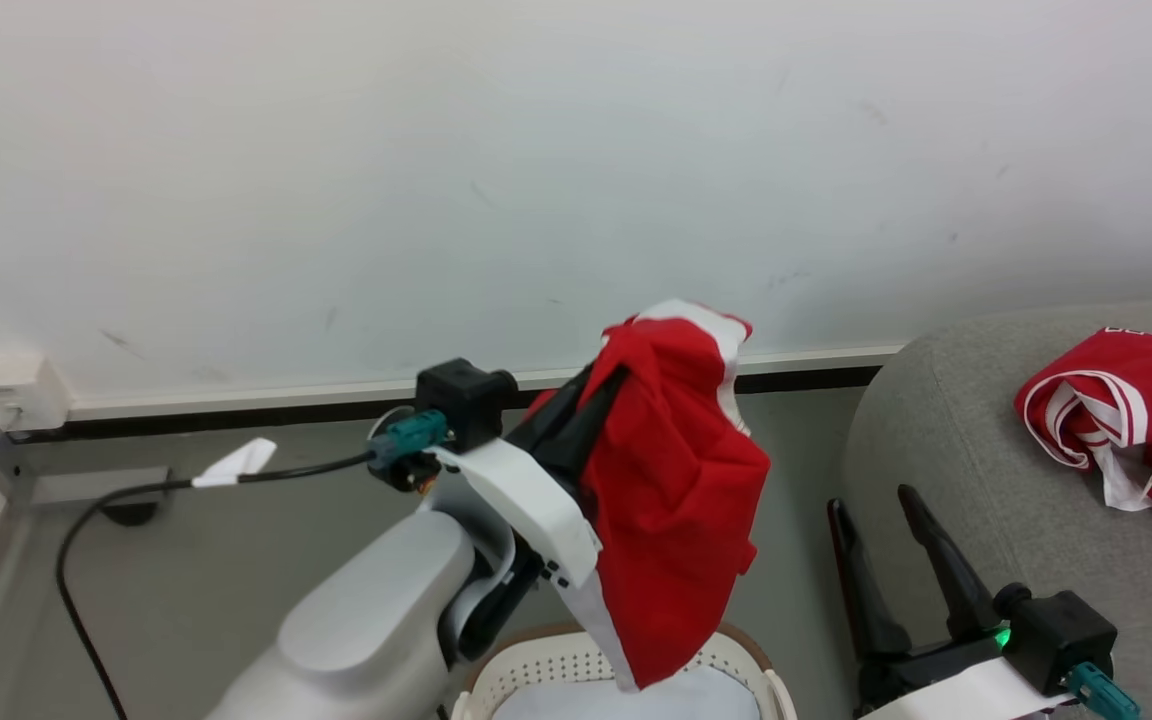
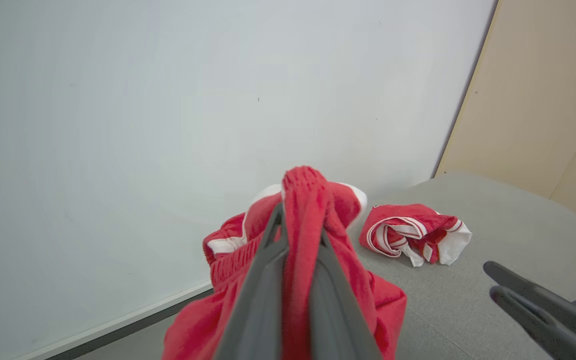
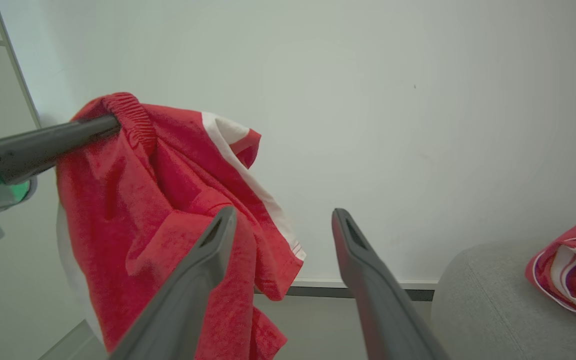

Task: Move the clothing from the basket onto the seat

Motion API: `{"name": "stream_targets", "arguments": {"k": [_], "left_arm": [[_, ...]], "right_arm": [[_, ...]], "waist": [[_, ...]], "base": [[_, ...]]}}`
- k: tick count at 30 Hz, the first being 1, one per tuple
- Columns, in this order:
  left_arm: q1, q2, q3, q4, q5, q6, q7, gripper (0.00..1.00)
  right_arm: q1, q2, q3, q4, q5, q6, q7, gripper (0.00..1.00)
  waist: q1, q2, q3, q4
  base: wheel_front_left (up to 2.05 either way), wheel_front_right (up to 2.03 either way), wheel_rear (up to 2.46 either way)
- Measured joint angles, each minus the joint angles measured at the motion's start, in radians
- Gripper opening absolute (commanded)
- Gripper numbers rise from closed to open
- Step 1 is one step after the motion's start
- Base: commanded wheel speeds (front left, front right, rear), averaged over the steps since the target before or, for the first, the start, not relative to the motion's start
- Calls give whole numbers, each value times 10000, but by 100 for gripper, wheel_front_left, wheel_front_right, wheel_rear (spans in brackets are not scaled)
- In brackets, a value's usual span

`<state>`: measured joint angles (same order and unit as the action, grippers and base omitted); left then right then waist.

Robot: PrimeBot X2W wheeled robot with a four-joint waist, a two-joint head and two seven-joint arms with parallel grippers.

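The tips of my left hand (image 2: pixel 299 225) are buried in a fold of the red garment (image 1: pixel 681 480), so the head view hides the fingertips. The left wrist view shows both dark fingers pressed together on a ribbed, elastic-looking edge of the cloth, clamped tight on it. Any lettering on this garment is folded out of sight. The basket (image 1: pixel 748 648) is cut off by the bottom edge of the head view: I see its tan rim, a strip of perforated wall and a pale white cloth (image 1: pixel 681 700) lying inside. My left forearm (image 1: pixel 376 600) is just left of the basket's left side. A second red garment (image 1: pixel 1121 420) with white stripes lies crumpled on the sofa (image 1: pixel 946 450), partly cut off at the right edge. My right hand (image 1: pixel 871 498) sits low at the right, fingers spread wide and holding nothing. It is just beside the sofa's rounded front edge, between the held garment and the sofa. Behind everything is a plain pale wall with a skirting strip. At the left, a black cable (image 1: pixel 136 492) with a white tag crosses the grey floor below a wall box (image 1: pixel 16 395). The held garment hangs in the air above the basket, its long axis roughly vertical. Its pinched edge is uppermost, a white stripe runs down one side, and its lowest corner overlaps the basket opening. I cannot tell whether that corner touches the cloth inside.
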<state>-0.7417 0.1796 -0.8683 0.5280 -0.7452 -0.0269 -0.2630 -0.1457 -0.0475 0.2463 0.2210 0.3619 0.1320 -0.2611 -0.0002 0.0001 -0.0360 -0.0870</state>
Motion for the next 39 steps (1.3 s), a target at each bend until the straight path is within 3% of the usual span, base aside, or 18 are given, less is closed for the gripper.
{"name": "stream_targets", "arguments": {"k": [8, 17, 22, 27, 39], "left_arm": [[-125, 669, 546, -1762, -232, 495, 259, 0], [126, 1009, 573, -2401, -307, 809, 550, 0], [226, 1058, 502, -2476, -311, 867, 631, 0], [290, 1049, 376, -2491, -320, 880, 685, 0], [430, 537, -364, -2418, -257, 637, 869, 0]], "right_arm": [[5, 6, 458, 188, 98, 0, 0, 100], [-52, 4, 811, 320, 117, 0, 0, 100], [-292, -81, 1383, 314, -96, 0, 0, 100], [-1022, -500, 2656, 416, -194, 0, 12, 100], [-2930, -965, 4566, 1762, 462, 0, 826, 100]], "waist": [[1, 0, -38, 139], [1, 0, 8, 106], [2, 0, 34, 132], [1, 0, 62, 157], [3, 0, 61, 729]], "base": [[0, 0, 0], [0, 0, 0], [0, 0, 0], [0, 0, 0], [0, 0, 0]]}}
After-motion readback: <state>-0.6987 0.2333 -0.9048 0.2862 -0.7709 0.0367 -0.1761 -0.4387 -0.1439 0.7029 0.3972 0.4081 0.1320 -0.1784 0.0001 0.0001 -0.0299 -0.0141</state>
